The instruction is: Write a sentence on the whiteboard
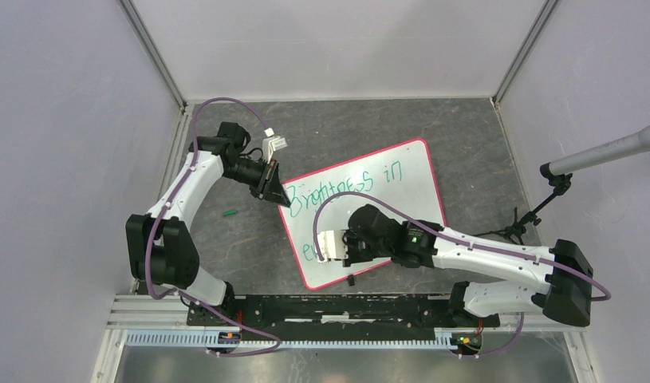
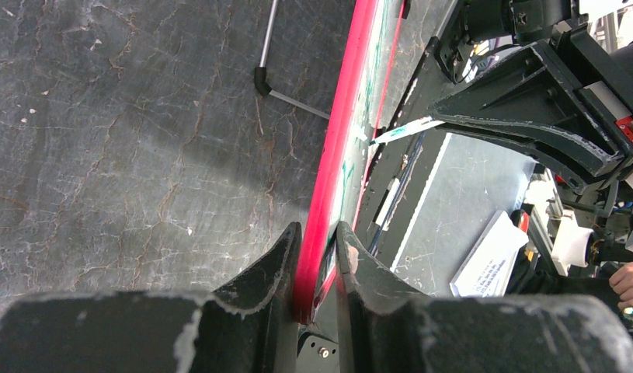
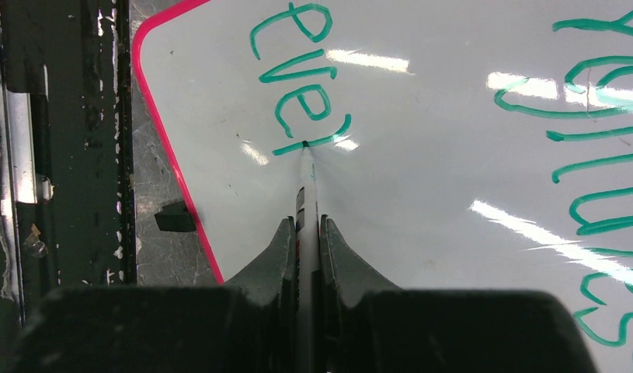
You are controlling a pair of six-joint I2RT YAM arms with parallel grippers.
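The whiteboard (image 1: 409, 203) lies skewed on the dark table, white with a red-pink rim. Green lettering of the sentence (image 1: 345, 185) reads "Brightness in" on the top line. My left gripper (image 1: 283, 195) is shut on the board's left edge, and the left wrist view shows the red rim (image 2: 344, 116) pinched between its jaws (image 2: 317, 245). My right gripper (image 1: 335, 246) hovers over the second line and hides most of it. It is shut on a thin marker (image 3: 306, 194) whose tip touches the board at the end of "ever" (image 3: 297, 78).
A small green cap (image 1: 230, 213) lies on the table left of the board. A small black piece (image 1: 350, 280) sits by the board's near edge. A microphone on a stand (image 1: 608, 152) reaches in from the right. A black rail (image 1: 337, 307) runs along the near edge.
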